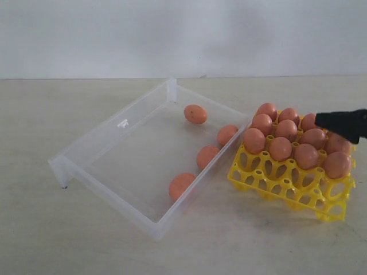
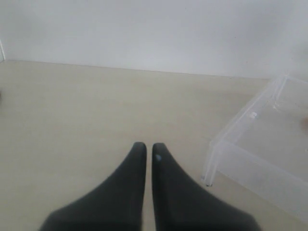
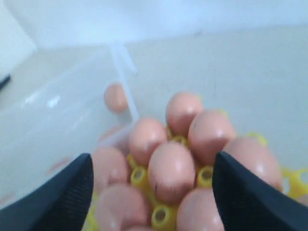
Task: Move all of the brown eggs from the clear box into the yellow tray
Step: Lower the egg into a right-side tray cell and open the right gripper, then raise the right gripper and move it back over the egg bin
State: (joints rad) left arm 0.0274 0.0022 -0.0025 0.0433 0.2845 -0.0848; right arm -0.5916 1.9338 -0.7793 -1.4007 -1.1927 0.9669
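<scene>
We see a pale beige bench [image 1: 69, 240] against a plain white wall [image 1: 183, 34]. Right hand [image 3: 153, 166] hovers partly open, empty, over brown eggs [image 1: 280, 148] in the yellow tray [image 1: 298, 192]; four remain in the clear box [image 1: 92, 143]. Left hand [image 2: 145, 148] closed, empty, beside box.

The clear box [image 1: 114, 149] lies at centre-left, tilted, three brown eggs [image 1: 195, 113] along its right wall and one near the back. The yellow tray [image 1: 287, 189] sits just beside it at right, its upper cells filled with eggs, its front cells vacant.
</scene>
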